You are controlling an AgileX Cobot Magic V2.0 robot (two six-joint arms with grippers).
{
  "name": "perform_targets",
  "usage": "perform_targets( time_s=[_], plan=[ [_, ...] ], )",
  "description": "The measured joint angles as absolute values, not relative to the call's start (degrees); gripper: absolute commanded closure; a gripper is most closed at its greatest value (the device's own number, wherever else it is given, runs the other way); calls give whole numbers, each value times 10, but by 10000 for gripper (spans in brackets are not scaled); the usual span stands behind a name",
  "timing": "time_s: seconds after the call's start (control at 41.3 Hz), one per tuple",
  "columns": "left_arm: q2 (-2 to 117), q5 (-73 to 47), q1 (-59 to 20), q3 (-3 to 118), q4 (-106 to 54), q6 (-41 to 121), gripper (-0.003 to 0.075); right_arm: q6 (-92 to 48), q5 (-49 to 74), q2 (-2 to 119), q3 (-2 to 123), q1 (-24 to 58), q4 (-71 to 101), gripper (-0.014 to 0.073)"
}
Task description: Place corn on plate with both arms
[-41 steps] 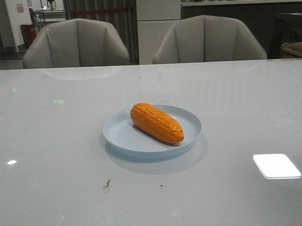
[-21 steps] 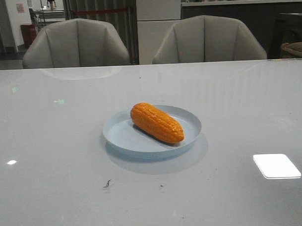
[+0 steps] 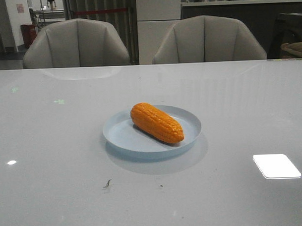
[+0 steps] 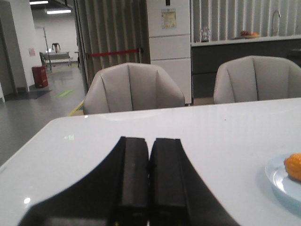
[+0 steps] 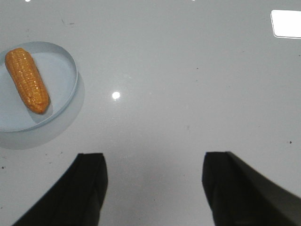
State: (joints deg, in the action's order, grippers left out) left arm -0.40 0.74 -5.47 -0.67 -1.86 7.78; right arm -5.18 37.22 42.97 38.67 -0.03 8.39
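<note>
**Corn on plate, both grippers off to the sides**

Corn (image 3: 157, 122) lies on its side inside the plate (image 3: 119, 135), angled from far left to near right, its near tip close to the rim. The plate sits about mid-table (image 3: 53, 146), on a pale grey, glossy top that mirrors the room: a bright rectangle of ceiling light (image 3: 276, 166) shows near the right, a small glint on the left, and a dark speck (image 3: 108, 183) lies in front of the plate.

Two grey padded chairs (image 3: 75, 43) stand at the far edge. Behind them are a white cabinet (image 3: 159, 23), dark vertical slats and a counter (image 3: 241, 0) with something orange on it. In the left wrist view a corridor opens on the left with a red bin (image 4: 40, 76) and a red bar across a doorway.

The left gripper (image 4: 149, 181) has its fingers pressed together, holding nothing, above the table with the plate off to one side. The right gripper (image 5: 154, 188) has its fingers spread wide over bare tabletop, well apart from the plate.
</note>
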Motion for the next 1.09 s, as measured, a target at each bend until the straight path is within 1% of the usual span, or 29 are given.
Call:
perform_targets(
  time_s=[0.145, 0.944, 1.017, 1.089],
  plan=[
    [-4, -27, -46, -7, -18, 78, 627, -52, 372, 430, 387, 0, 84, 52],
    [-4, -32, -45, -7, -18, 78, 627, -52, 369, 429, 386, 0, 84, 53],
    [-4, -32, -45, -7, -18, 78, 627, -52, 364, 425, 383, 0, 84, 74],
    [-4, -32, -45, -7, -18, 78, 627, -52, 344, 409, 365, 0, 88, 140]
  ],
)
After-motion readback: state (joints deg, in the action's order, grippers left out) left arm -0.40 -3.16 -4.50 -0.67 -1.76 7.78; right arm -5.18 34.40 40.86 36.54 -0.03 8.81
